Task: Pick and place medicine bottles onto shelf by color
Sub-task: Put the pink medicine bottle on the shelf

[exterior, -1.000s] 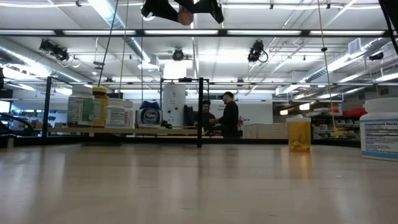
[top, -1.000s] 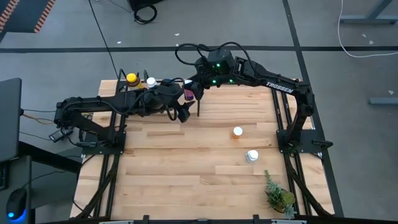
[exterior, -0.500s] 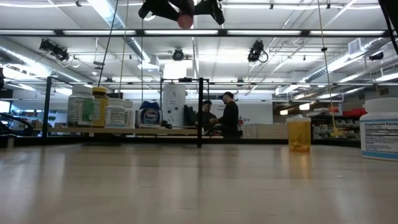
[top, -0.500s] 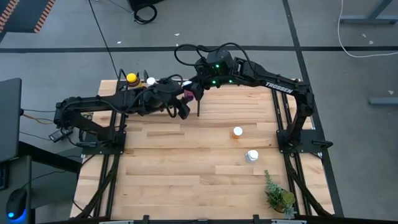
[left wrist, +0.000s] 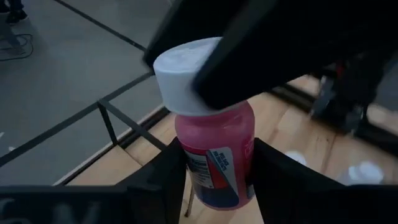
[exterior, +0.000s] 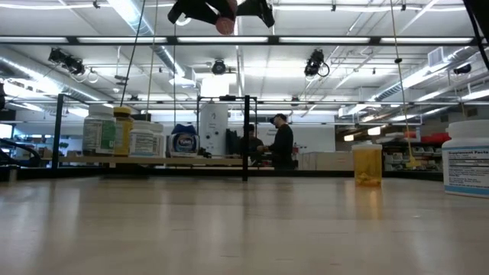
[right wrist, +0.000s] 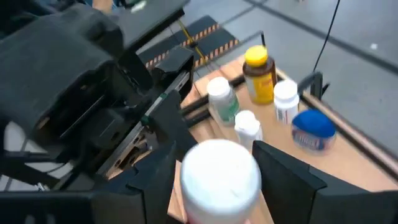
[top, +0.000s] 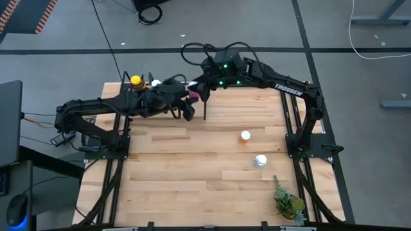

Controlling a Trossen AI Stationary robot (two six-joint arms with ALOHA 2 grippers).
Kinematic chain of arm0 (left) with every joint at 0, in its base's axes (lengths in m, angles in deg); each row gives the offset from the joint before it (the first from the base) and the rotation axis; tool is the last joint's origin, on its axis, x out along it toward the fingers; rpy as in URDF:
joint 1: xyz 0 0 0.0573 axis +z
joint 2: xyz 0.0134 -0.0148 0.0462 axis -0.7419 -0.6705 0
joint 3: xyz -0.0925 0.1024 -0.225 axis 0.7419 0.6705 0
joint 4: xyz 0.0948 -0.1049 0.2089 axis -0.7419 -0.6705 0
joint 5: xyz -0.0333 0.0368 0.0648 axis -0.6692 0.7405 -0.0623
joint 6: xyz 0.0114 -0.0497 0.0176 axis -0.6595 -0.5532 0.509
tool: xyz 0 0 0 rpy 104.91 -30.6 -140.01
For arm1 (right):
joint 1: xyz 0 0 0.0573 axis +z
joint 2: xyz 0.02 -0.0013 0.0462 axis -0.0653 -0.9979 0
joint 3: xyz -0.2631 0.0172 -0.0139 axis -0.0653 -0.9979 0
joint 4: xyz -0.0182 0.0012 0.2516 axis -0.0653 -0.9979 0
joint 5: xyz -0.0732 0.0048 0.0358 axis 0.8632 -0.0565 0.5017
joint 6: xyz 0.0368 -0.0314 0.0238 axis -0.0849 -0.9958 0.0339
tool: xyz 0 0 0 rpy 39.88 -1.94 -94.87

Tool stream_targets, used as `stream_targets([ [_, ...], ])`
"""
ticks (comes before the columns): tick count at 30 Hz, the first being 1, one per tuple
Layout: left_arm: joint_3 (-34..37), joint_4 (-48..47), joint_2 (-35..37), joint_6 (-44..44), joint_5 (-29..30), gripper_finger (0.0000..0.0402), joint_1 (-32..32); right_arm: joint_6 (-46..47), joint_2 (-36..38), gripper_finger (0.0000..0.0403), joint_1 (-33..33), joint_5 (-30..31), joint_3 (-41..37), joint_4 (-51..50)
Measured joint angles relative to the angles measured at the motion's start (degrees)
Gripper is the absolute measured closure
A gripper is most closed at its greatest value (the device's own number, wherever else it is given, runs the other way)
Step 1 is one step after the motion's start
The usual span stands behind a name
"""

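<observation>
Above the far edge of the bench (top: 192, 160), two dark arms meet over a single pink bottle (left wrist: 216, 152). The left pincer (left wrist: 214, 177) clasps the bottle's pink body between its fingers (left wrist: 163, 174), while the right pincer (right wrist: 214, 171) opens around the white cap (right wrist: 221, 171) at the other end, letting go, so the bottle hangs in the air held by the left. From above, the meeting point lies just beside the black upright divider (top: 204, 108) of the shelf (top: 122, 86), at the bench's far side.

On the shelf stand an amber bottle with a yellow cap (right wrist: 258, 74), a blue-capped bottle (right wrist: 311, 127) and three white-capped bottles (right wrist: 286, 102), grouped close together. Two more white-capped bottles (top: 245, 135) sit well apart from them on the open planks, near the right arm's base, and a small green plant (top: 286, 200) stands at the near right corner.

In the level view the joined pincers show at the top edge, high above the bench; people stand in the room behind.
</observation>
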Motion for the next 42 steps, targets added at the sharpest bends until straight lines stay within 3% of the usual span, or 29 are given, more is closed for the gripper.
stream_targets([
  [12, -0.02, 2.98, 7.40, -5.19, 0.50, 0.0255, 4.18, -5.51, 0.13, 0.0166, -0.46, -0.11, 9.77, -1.36],
  [17, -0.15, 9.15, 8.70, -8.22, -1.43, 0.0250, 4.26, -8.92, 0.11, 0.0166, 0.05, 1.12, 9.91, -5.78],
  [25, -0.02, 11.35, 8.76, -13.79, -2.97, 0.0252, 4.11, -9.73, 0.11, 0.0166, 1.43, 2.63, 9.91, -6.29],
  [42, 0.00, 18.96, 7.23, -15.73, -4.45, 0.0241, 4.07, -6.51, 0.13, 0.0166, 3.45, 9.50, 9.91, -3.60],
])
